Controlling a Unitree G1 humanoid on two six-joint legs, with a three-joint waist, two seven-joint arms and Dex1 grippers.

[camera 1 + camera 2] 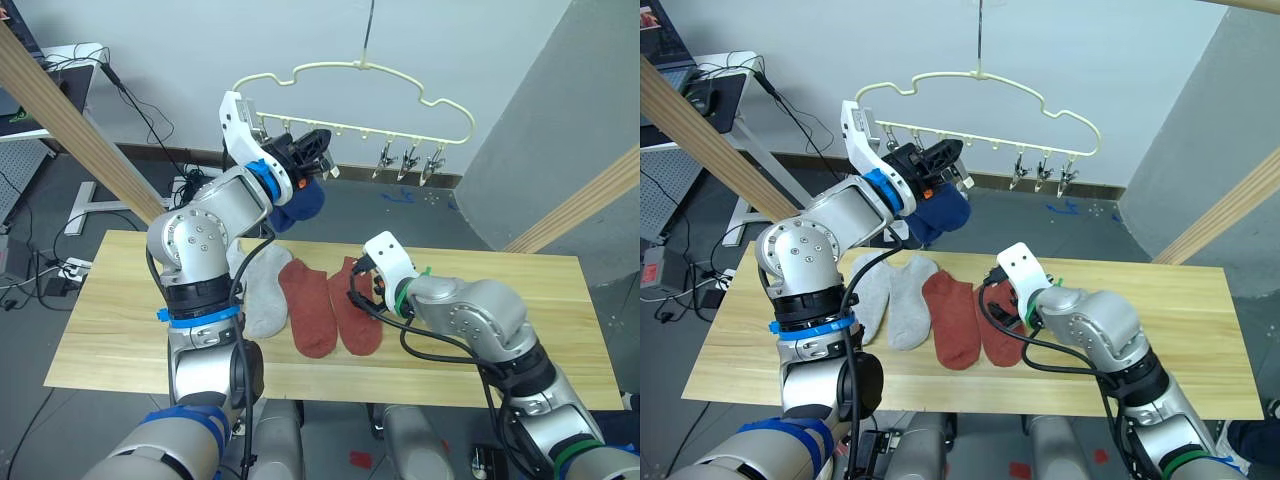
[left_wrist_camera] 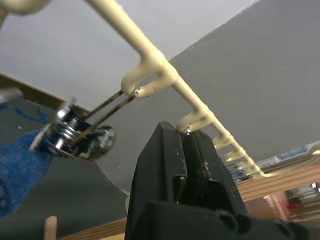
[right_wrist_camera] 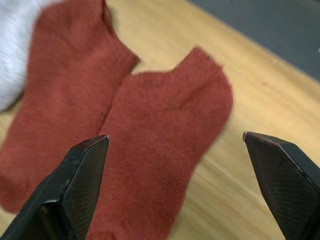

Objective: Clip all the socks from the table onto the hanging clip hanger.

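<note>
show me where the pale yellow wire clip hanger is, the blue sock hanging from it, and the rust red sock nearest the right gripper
Pale-yellow wavy wire clip hanger (image 1: 352, 67), left eye view, top wire beside the hook.
Blue knit sock (image 1: 940, 215), right eye view, hanging body.
Rust-red knit ankle sock (image 3: 165, 150), right wrist view, middle of the foot.

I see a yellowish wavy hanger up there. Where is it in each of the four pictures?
Left eye view: the clip hanger hangs above the table, across the upper middle.
Right eye view: the same, upper middle.
Left wrist view: its bar runs slantwise just beyond the left gripper.
Right wrist view: not in it.
Shared landmark: the blue sock hanging under its left end.
</note>
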